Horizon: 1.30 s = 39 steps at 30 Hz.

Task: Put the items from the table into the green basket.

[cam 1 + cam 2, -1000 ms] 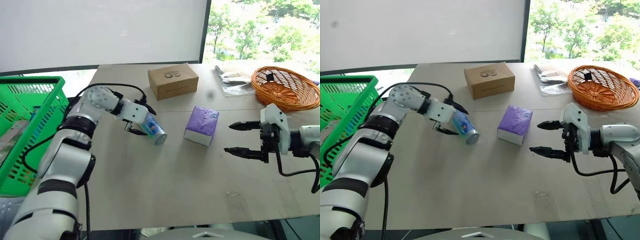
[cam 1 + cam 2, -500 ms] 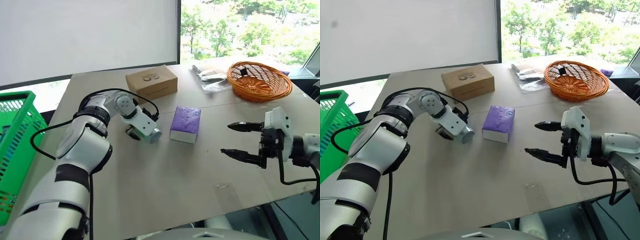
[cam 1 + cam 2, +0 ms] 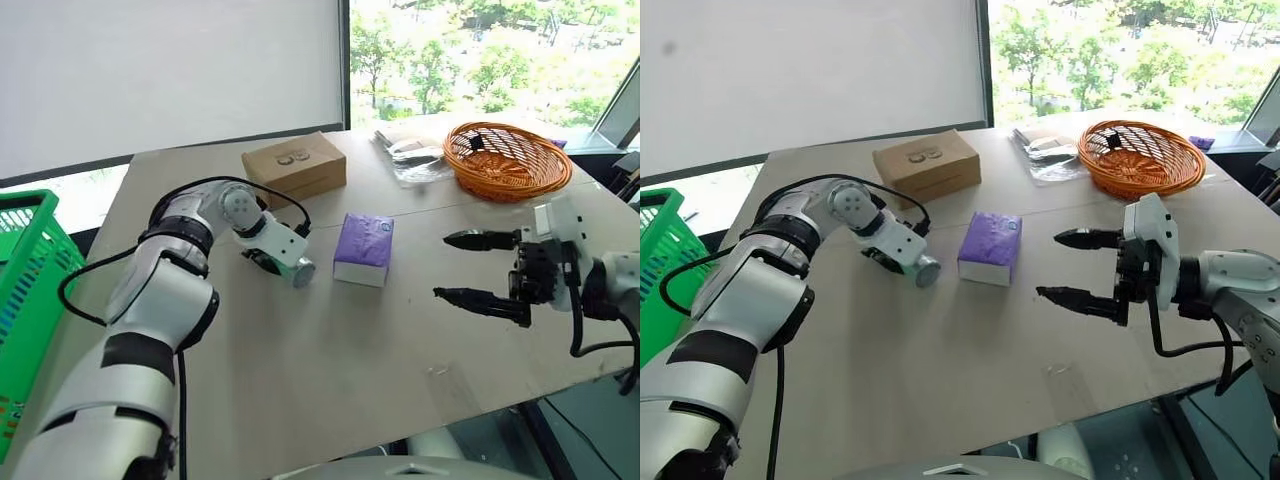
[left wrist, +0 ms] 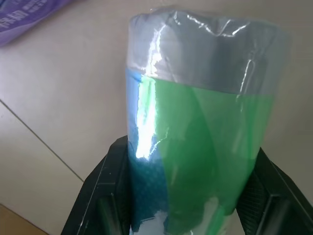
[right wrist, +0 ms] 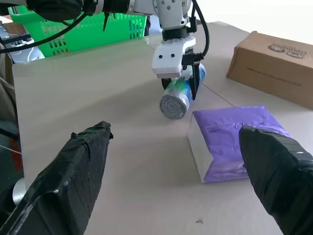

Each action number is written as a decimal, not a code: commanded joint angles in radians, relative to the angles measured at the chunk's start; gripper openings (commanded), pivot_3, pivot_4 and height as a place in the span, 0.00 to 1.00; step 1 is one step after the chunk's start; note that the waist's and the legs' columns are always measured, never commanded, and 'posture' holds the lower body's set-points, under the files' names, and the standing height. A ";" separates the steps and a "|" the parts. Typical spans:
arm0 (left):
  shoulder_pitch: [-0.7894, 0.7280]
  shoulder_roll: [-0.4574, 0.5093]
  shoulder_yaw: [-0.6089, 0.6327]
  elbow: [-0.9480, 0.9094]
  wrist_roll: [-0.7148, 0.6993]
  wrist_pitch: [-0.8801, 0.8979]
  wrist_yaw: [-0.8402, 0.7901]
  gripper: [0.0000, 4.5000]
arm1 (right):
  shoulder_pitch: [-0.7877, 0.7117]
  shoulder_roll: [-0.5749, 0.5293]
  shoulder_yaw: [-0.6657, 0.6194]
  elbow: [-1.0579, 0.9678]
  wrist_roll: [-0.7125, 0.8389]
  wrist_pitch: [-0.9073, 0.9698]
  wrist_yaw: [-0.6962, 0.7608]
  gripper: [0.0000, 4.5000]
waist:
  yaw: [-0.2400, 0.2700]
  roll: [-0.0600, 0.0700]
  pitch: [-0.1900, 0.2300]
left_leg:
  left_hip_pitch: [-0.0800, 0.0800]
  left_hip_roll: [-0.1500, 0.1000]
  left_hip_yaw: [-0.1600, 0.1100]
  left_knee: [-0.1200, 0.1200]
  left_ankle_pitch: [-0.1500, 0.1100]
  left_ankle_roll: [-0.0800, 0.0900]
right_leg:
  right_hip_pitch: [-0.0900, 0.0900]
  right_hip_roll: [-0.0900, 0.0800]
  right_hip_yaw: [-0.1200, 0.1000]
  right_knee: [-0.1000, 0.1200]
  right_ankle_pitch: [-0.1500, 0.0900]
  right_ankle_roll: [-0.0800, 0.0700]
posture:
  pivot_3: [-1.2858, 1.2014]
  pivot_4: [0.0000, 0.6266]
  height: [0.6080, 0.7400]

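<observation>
1. The can point(image 3: 296, 266) lies at centre-left of the tabletop point(image 3: 330, 370), pinched by the left pincer point(image 3: 272, 255).
2. Best practice: firm the pinch, lift clear, swing to the basket point(image 3: 30, 270) at far left.
3. The right pincer point(image 3: 478, 268) hovers spread, right of the pack point(image 3: 363, 248).

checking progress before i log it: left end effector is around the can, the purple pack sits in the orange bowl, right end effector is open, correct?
One part is wrong: the purple pack is not in the orange bowl. It lies on the table, beside the can, as the left eye view shows. The rest holds: the left end effector is around the can and the right end effector is open.
</observation>
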 commanded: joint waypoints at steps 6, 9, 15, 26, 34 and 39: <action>-0.078 0.102 0.296 -0.111 -0.185 0.216 0.374 0.47 | -0.155 0.102 0.054 0.022 0.047 0.004 -0.074 1.00 | 0.024 -0.007 0.002 | -0.006 0.001 -0.004 0.002 0.000 0.000 | -0.004 -0.001 -0.001 0.000 0.003 -0.003 | 0.54 0.00 1.00; -0.084 0.197 0.349 -0.200 -0.181 0.307 0.492 0.47 | -0.204 0.150 0.081 0.053 0.023 -0.015 -0.097 1.00 | 0.023 -0.008 0.001 | -0.013 0.000 -0.002 0.001 0.000 0.000 | -0.014 -0.003 0.000 0.002 0.005 -0.005 | 0.56 0.00 1.00; 0.059 0.468 0.532 -0.428 -0.174 0.649 0.743 0.47 | -0.322 0.249 0.136 0.122 0.011 -0.045 -0.093 1.00 | 0.024 -0.007 0.000 | -0.018 -0.001 -0.001 -0.001 0.000 -0.001 | -0.021 -0.004 0.001 0.004 0.005 -0.005 | 0.60 0.00 1.00; 0.539 0.666 0.783 -0.730 -0.218 1.004 0.864 0.47 | -0.454 0.369 0.179 0.198 0.084 -0.010 -0.045 1.00 | 0.154 -0.018 -0.006 | -0.015 -0.002 -0.004 -0.002 0.000 -0.003 | -0.020 -0.003 0.000 0.008 0.005 -0.006 | 0.65 0.00 1.00; 0.570 0.642 0.810 -0.793 -0.263 1.072 0.894 0.99 | -0.459 0.367 0.183 0.197 0.084 0.016 -0.032 1.00 | 0.249 -0.027 -0.013 | -0.016 -0.003 -0.011 -0.002 0.001 -0.007 | -0.018 -0.003 -0.007 0.005 0.006 -0.008 | 0.65 0.00 1.00; 0.472 0.576 0.807 -0.811 -0.324 1.091 0.894 0.99 | -0.429 0.328 0.218 0.199 -0.016 0.009 -0.069 1.00 | 0.271 -0.025 -0.015 | -0.016 -0.003 -0.010 -0.002 0.001 -0.007 | -0.018 -0.003 -0.007 0.005 0.006 -0.008 | 0.63 0.00 1.00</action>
